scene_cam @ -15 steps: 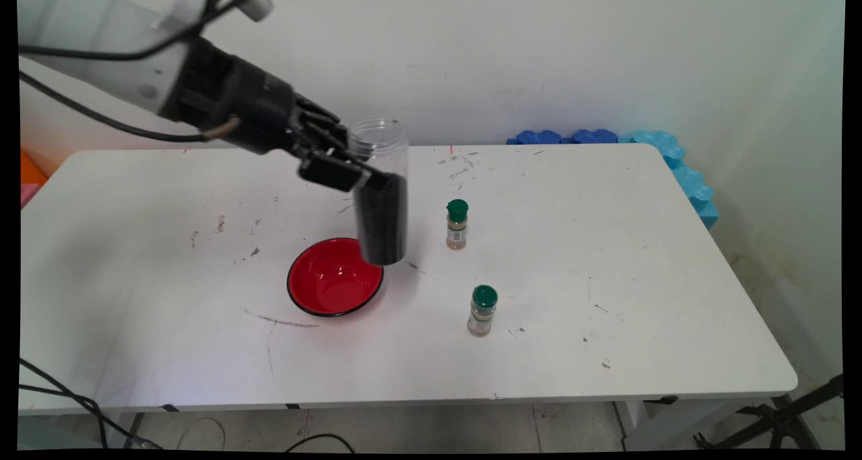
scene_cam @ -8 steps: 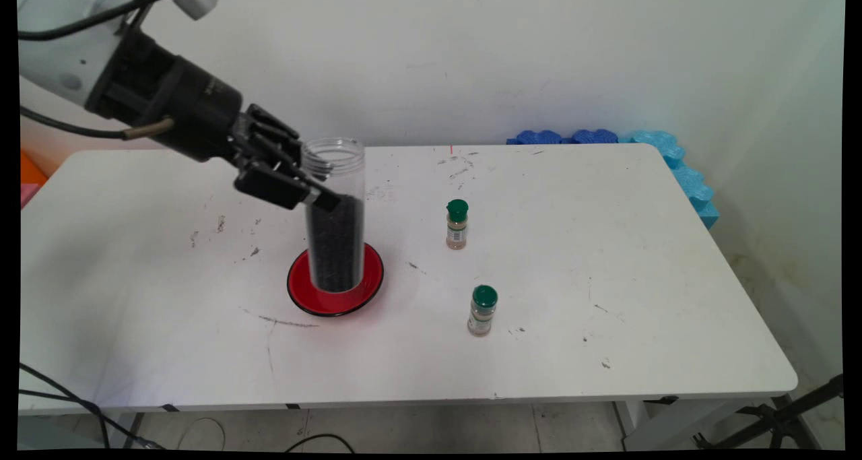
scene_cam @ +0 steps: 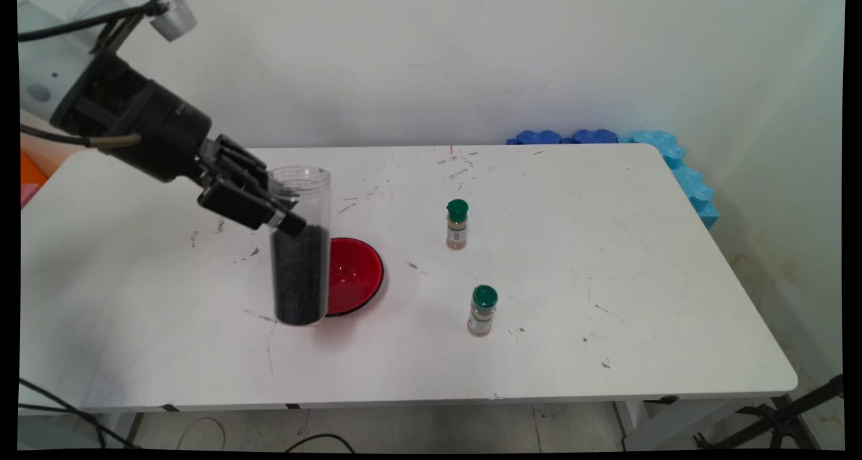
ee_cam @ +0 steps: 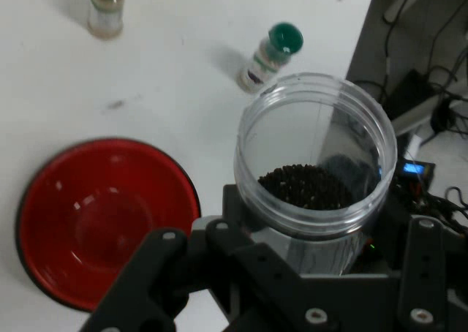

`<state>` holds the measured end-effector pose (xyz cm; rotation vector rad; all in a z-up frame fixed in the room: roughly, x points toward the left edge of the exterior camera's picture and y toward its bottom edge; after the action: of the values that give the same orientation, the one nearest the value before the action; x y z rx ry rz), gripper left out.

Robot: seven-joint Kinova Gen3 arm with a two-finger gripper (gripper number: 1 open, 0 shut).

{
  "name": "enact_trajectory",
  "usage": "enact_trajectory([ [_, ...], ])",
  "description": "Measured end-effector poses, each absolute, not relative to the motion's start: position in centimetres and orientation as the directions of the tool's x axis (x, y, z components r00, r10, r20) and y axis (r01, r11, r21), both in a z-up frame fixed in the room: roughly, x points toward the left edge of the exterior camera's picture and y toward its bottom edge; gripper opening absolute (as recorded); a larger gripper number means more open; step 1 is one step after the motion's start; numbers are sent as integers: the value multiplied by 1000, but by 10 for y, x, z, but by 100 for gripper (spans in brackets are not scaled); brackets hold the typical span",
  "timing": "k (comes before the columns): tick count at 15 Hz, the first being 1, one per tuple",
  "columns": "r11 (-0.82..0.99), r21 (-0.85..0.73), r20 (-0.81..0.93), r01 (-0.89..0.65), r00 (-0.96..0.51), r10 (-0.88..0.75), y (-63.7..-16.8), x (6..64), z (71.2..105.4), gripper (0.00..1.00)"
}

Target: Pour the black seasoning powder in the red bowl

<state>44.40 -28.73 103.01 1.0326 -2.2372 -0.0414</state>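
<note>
My gripper (scene_cam: 283, 211) is shut on a tall clear jar (scene_cam: 300, 244), open at the top and about two thirds full of black grains. The jar (ee_cam: 316, 164) hangs upright above the table, in front of the left part of a red bowl (scene_cam: 353, 275) with a black rim. In the hand view the red bowl (ee_cam: 95, 222) lies empty to the jar's left, and the black grains (ee_cam: 303, 186) show through the jar's open mouth. The gripper's fingers show in front of the jar there.
Two small spice bottles with green caps stand right of the bowl, one farther back (scene_cam: 457, 224) and one nearer the front (scene_cam: 483, 310). Blue foam pieces (scene_cam: 606, 137) lie at the table's back right corner. The white table (scene_cam: 606, 278) bears dark scuff marks.
The gripper has carried the jar leftward and forward, from right of the bowl, across it, to its left front side. The jar has stayed upright.
</note>
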Motion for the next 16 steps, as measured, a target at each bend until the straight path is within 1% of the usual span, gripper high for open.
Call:
enact_trajectory([
  [5, 632, 356, 499, -688, -432, -751, -284, 454, 1016, 0],
  [9, 563, 425, 429, -709, -390, -815, -285, 461, 999, 0],
  [16, 435, 500, 314, -749, -311, -897, -295, 469, 969, 0],
])
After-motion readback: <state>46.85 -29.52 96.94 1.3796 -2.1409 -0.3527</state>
